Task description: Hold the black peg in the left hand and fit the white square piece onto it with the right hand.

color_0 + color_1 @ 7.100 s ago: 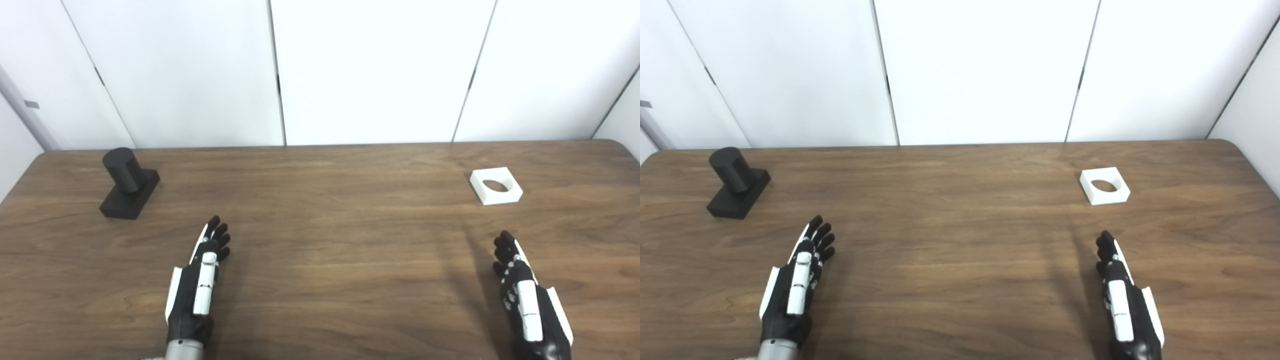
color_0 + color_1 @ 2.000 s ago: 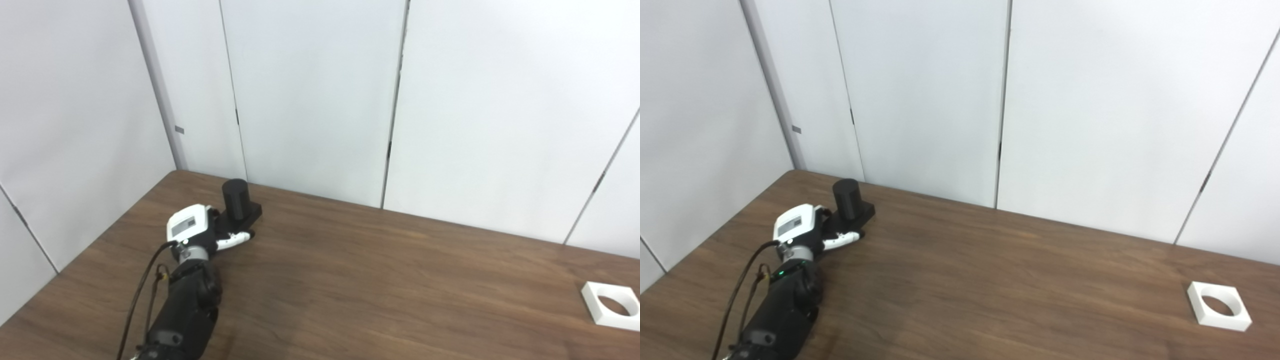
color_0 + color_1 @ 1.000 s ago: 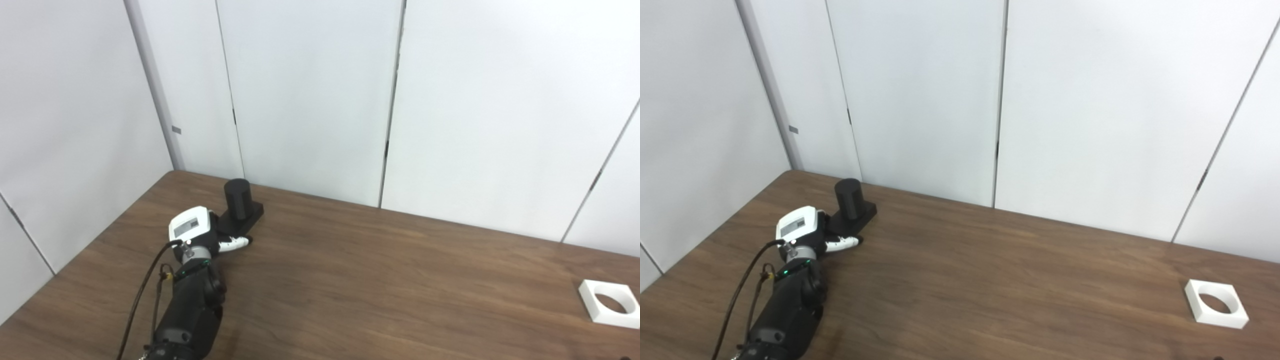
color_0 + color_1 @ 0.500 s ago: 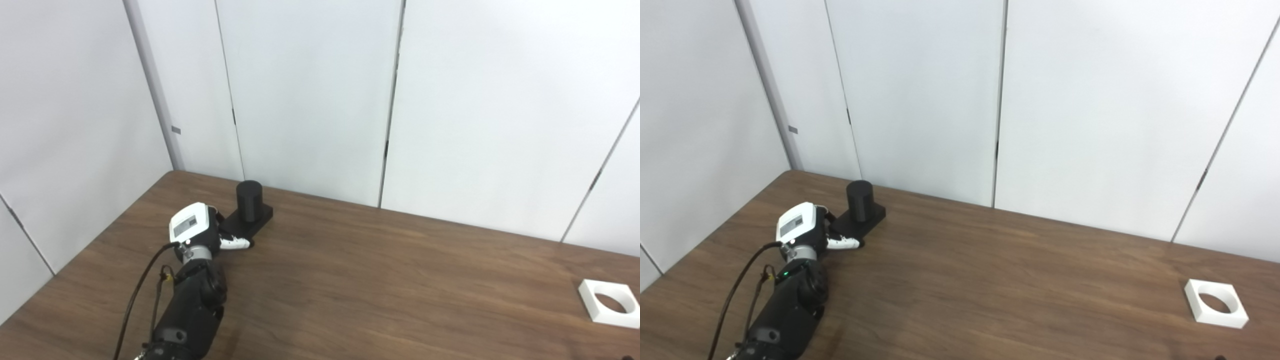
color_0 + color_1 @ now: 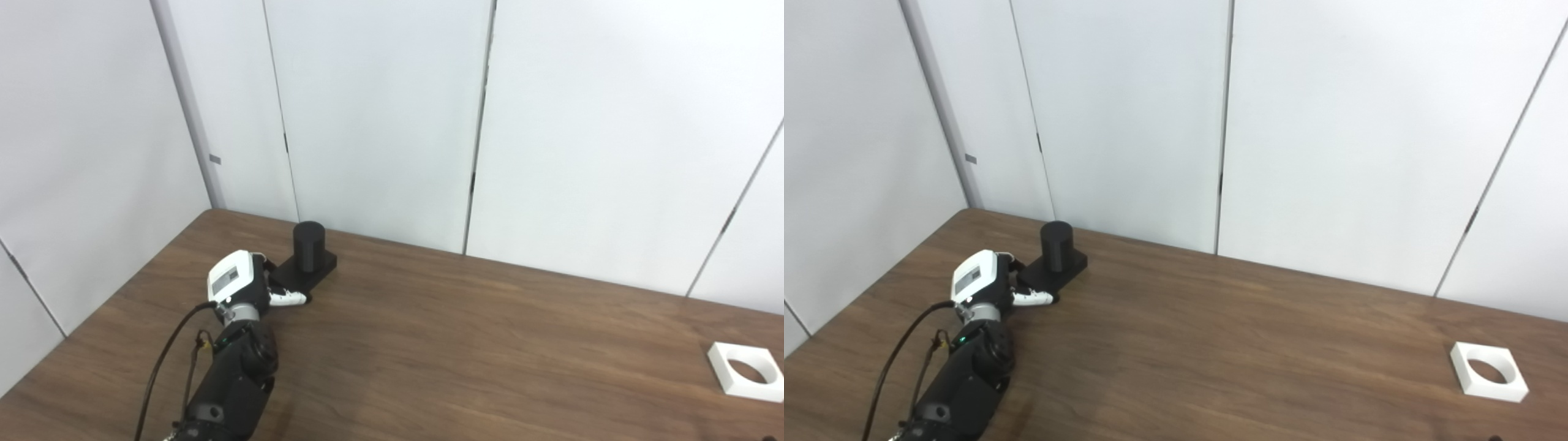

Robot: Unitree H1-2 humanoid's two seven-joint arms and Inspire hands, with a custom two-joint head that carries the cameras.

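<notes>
The black peg is a short cylinder standing upright on a flat black base, near the table's far left corner. My left hand lies at the near end of that base. Its white-tipped thumb presses along the base's front edge, and the other fingers are hidden behind the base. The hand looks closed on the base. The white square piece, with a round hole in it, lies flat on the table at the far right, untouched. My right hand is outside both views but for a fingertip at the bottom right.
The brown wooden table runs between the peg and the white piece. White wall panels stand close behind the table's far edge and along its left side. A black cable hangs beside my left forearm.
Over the last second the peg and its base have swung to the right on the table while my left hand stayed at the base's near end. The white piece has not moved.
</notes>
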